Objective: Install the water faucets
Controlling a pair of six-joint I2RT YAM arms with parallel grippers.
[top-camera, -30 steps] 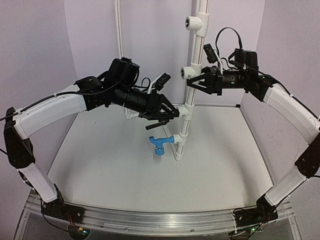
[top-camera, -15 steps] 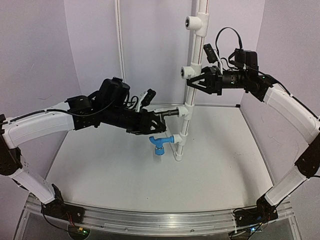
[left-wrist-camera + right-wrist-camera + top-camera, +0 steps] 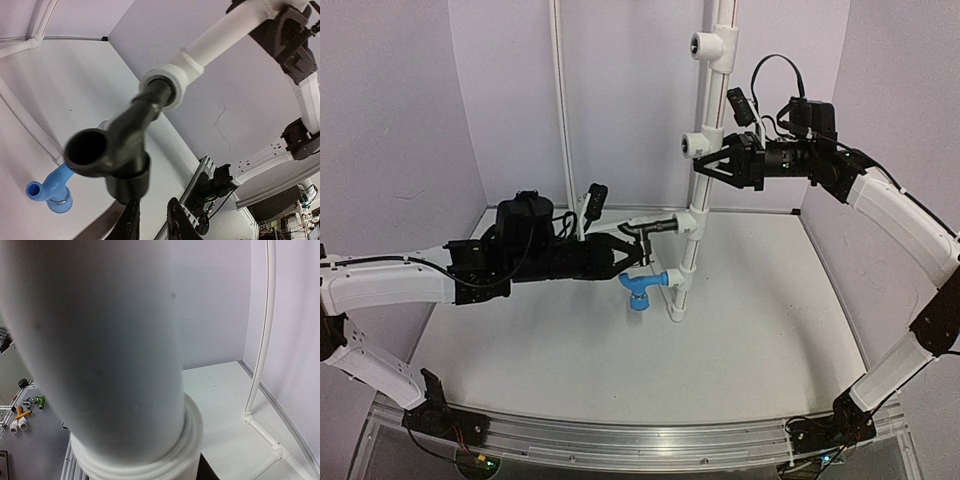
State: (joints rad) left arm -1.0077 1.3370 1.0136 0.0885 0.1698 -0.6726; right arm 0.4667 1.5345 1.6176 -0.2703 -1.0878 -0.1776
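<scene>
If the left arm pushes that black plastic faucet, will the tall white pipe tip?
Alone, probably: the tall white plastic pipe looks slender. The right gripper clamped on it likely steadies it. The black plastic faucet looks rigid.

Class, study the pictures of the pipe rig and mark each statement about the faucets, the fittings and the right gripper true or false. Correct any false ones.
1. The blue faucet is plugged into the lowest fitting on the white pipe. True.
2. The black faucet lies loose on the table. False: its stem sits in the second fitting, above the blue one.
3. The right gripper is clamped on the white pipe. True.
4. Every fitting holds a faucet. False: the two upper fittings are empty.
</scene>
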